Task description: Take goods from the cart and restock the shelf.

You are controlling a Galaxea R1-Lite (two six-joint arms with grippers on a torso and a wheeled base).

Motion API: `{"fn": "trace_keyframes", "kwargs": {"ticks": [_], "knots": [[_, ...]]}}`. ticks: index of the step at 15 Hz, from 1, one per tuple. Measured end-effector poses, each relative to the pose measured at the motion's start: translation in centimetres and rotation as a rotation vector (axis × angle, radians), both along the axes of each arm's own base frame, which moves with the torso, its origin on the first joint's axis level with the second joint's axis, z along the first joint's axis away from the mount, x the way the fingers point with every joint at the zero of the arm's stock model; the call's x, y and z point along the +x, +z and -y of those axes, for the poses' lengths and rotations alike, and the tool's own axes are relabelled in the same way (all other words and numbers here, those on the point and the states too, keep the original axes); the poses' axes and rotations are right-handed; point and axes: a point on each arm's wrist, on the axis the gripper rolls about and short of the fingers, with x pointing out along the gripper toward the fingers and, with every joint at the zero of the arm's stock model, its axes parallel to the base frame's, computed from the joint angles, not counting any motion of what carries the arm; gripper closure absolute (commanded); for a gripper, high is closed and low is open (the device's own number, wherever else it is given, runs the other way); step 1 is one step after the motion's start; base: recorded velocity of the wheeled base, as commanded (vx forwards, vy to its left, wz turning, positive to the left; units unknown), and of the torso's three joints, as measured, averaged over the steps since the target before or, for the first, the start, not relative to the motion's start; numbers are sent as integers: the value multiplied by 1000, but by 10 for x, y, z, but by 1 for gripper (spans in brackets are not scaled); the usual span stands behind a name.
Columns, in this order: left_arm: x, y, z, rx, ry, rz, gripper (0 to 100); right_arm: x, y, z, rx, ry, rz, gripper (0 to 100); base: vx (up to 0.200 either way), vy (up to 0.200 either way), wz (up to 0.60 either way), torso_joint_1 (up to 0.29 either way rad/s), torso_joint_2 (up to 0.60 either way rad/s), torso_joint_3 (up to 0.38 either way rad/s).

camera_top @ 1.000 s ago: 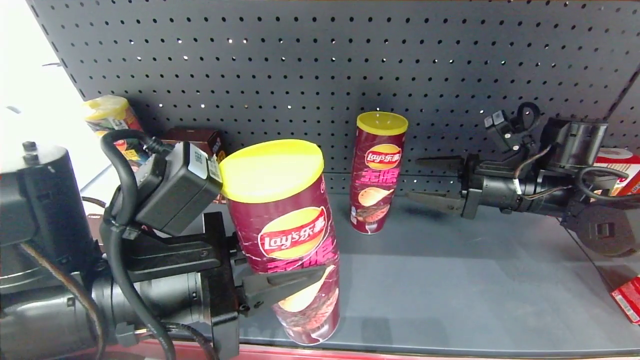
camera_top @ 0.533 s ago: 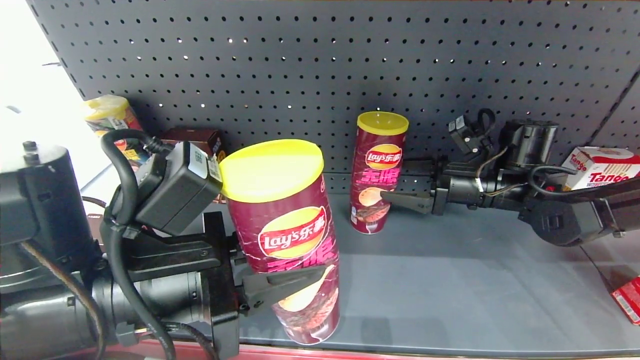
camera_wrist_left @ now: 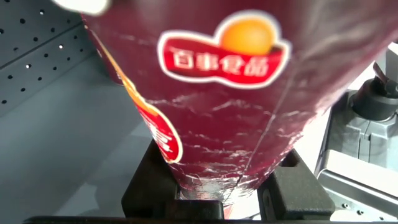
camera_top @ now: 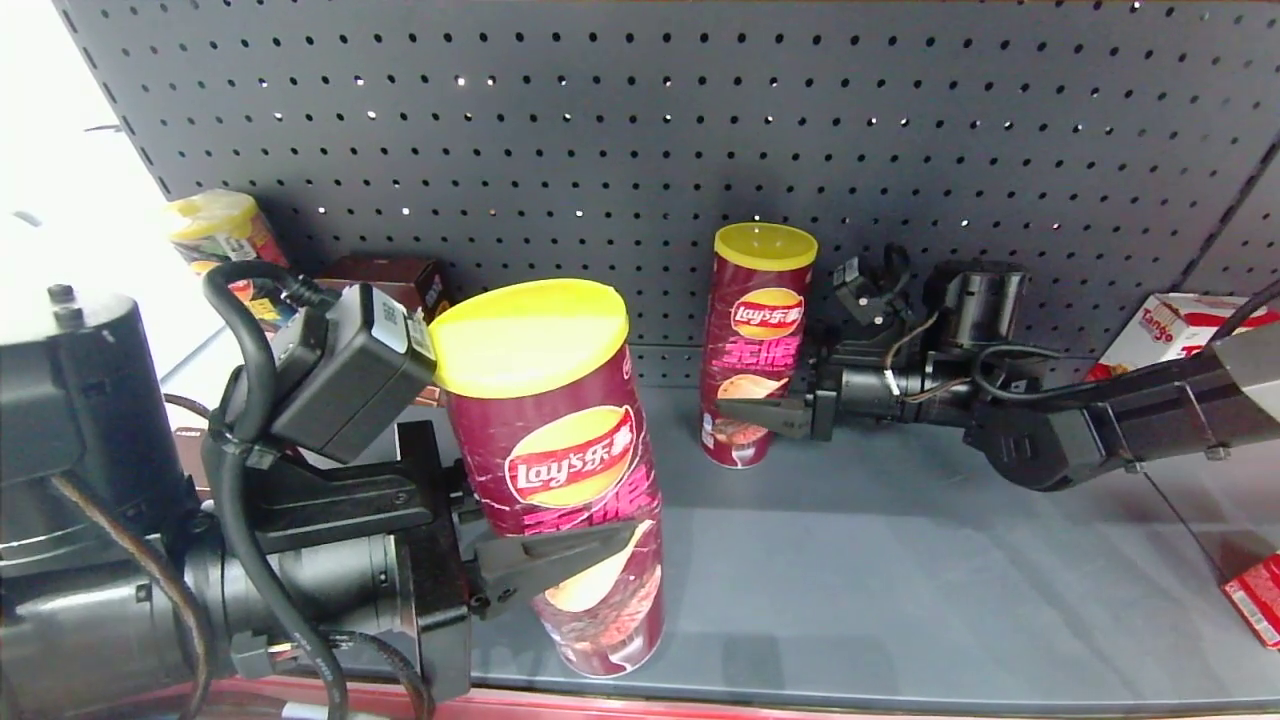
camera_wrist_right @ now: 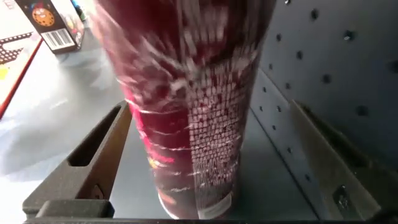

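Head view, left claw point(camera_top: 575, 545) clamped on near can point(camera_top: 545, 430), right claw point(camera_top: 752, 388) apart around far can point(camera_top: 765, 300)

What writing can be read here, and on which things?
Front can: brand logo, large pink characters; not spelled out here.
Rear can: same logo and characters.
White box: red brand word.
Rear can's small white print: blurred, unreadable.
Red packet: too small.
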Motion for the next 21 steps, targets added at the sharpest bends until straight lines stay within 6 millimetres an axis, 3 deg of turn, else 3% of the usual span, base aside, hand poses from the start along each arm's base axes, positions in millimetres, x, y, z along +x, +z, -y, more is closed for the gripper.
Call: {"fn": "trace_keyframes", "kwargs": {"ticks": [7,8,16,21], "knots": [[1,-1,0,1,3,-3,100,8,-10,-14,-3,31,-8,0,0,0,0,0,0,0],[0,-1,0,1,4,-3,100,9,-12,-15,-2,39,-4,100,0,0,0,0,0,0],[3,-1,-5,1,28,-3,100,5,-17,-21,-5,54,-9,100,0,0,0,0,0,0],[3,0,-6,-1,31,-1,100,-18,2,-23,3,40,12,100,0,0,0,0,0,0]]}}
